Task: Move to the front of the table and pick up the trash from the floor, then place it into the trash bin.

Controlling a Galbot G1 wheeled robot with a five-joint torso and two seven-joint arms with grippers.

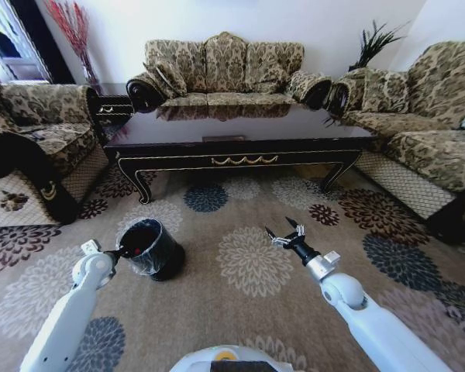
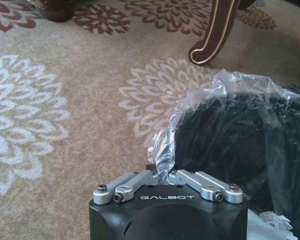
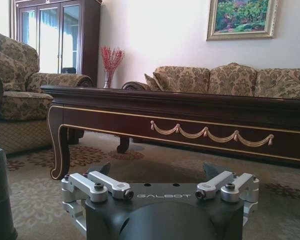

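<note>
— Beside the trash bin [image 1: 151, 248], at about eight o'clock on the floor [image 1: 217, 325], what is the left tool [image 1: 122, 252] doing?
— It sits at the bin's rim. From the left wrist its linkages are folded inward, fingers drawn together on the clear liner [image 2: 200, 105], which bunches up between them. Something red and something white lie inside the bin, too small to name.
— And the right tool [image 1: 283, 231]?
— It hangs over the carpet at about four o'clock, well apart from the bin, fingers spread wide with nothing between them, touching nothing. It points toward twelve o'clock, at the surface [image 1: 240, 133].
— Where does that stand?
— Straight ahead at twelve, its gold scroll ornament [image 3: 210, 134] facing the robot, curved leg [image 2: 215, 35] near the bin, a sofa [image 1: 225, 66] behind it.
</note>
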